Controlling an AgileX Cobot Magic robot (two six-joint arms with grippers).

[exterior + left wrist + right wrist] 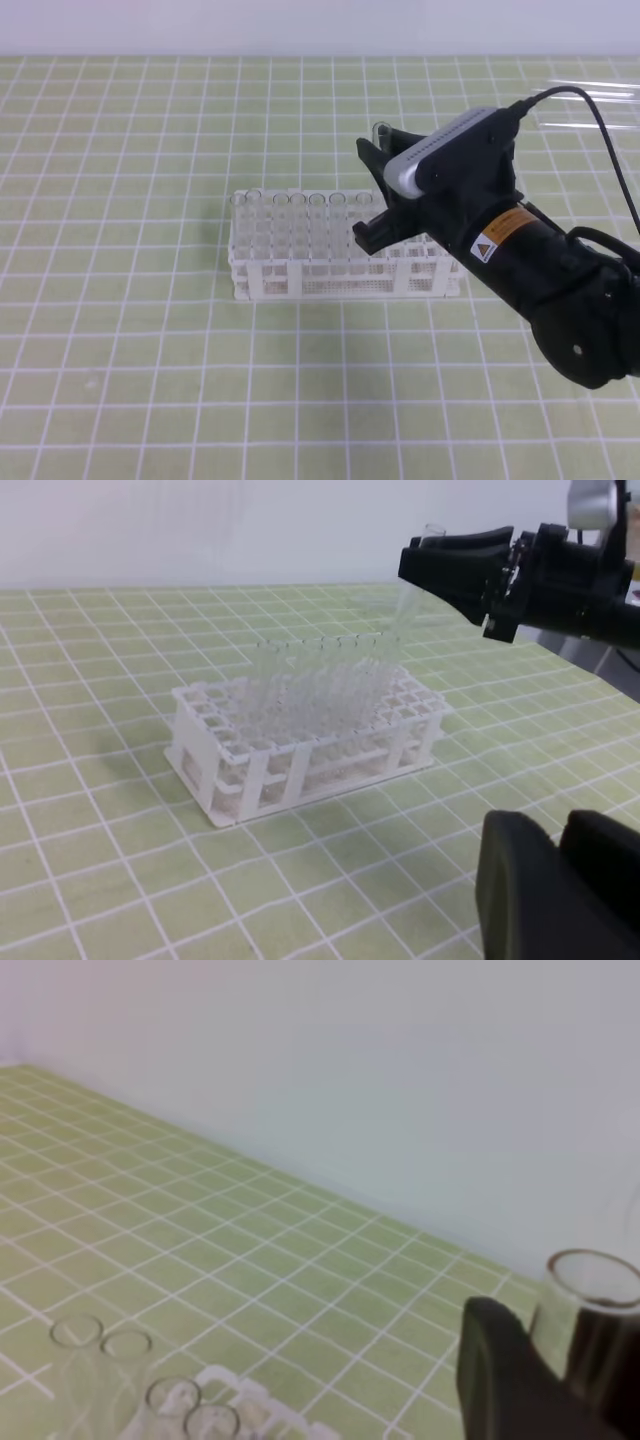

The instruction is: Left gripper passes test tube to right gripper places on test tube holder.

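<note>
With the right gripper [372, 190] clamped on the tilted test tube [408, 602] above the test tube holder [330, 278], its round bottom could strike a neighbouring tube or the grid edge instead of entering a free hole.

The green-checked table [120, 380] (white grid lines) bears the white test tube holder [330, 275].

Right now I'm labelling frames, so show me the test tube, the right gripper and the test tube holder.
test tube [405, 608]: left wrist view, on its clear body below the claw.
right gripper [375, 192]: exterior high view, midway between its fingertips.
test tube holder [330, 284]: exterior high view, on its white front wall.
</note>
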